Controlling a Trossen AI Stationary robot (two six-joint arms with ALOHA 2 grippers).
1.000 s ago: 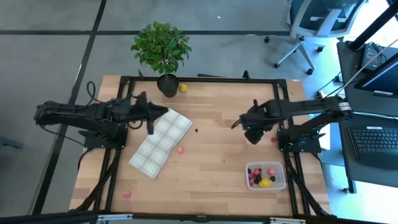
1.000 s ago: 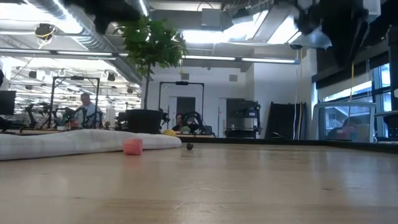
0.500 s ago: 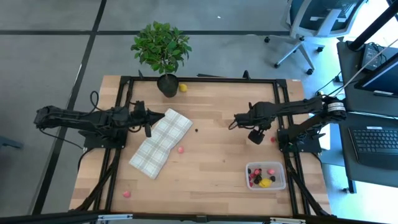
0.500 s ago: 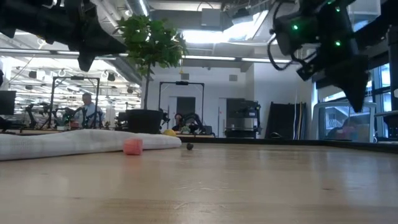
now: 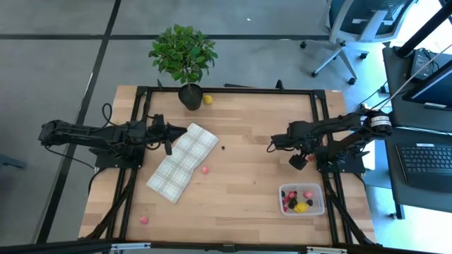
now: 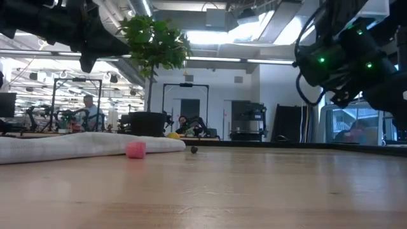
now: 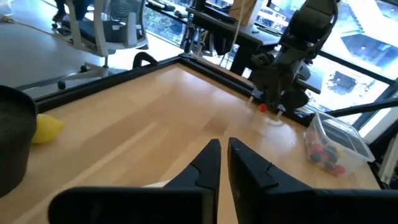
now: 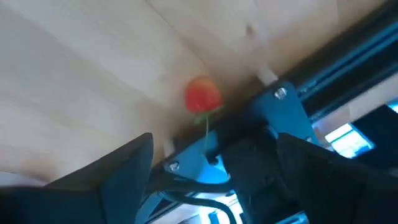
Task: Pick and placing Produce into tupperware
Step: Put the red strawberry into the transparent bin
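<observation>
The tupperware (image 5: 302, 200), a clear tub, sits near the table's right near corner with several produce pieces in it. Loose produce lies on the wood: a red piece (image 5: 309, 158) (image 8: 203, 96) by the right frame rail, a pink one (image 5: 205, 169) (image 6: 135, 149), a dark berry (image 5: 223, 148), a yellow one (image 5: 207, 99) beside the plant pot, and a pink one (image 5: 144, 219) near the near edge. My right gripper (image 5: 299, 162) (image 8: 214, 171) hovers open just left of the red piece, touching nothing. My left gripper (image 5: 168, 144) (image 7: 222, 163) waits shut above the plaid cloth's left edge.
A white-and-grey plaid cloth (image 5: 183, 162) lies left of centre. A potted plant (image 5: 185, 60) stands at the far edge. Black frame rails (image 5: 319, 134) run along the table's sides, close to the red piece. Bare wood (image 5: 247, 190) lies between the cloth and the tub.
My right gripper has moved toward the table's right and near edges and come down, ending beside the red piece at the right rail. My left arm drew back slightly toward the left edge in the first half second, then kept still. No produce has moved.
</observation>
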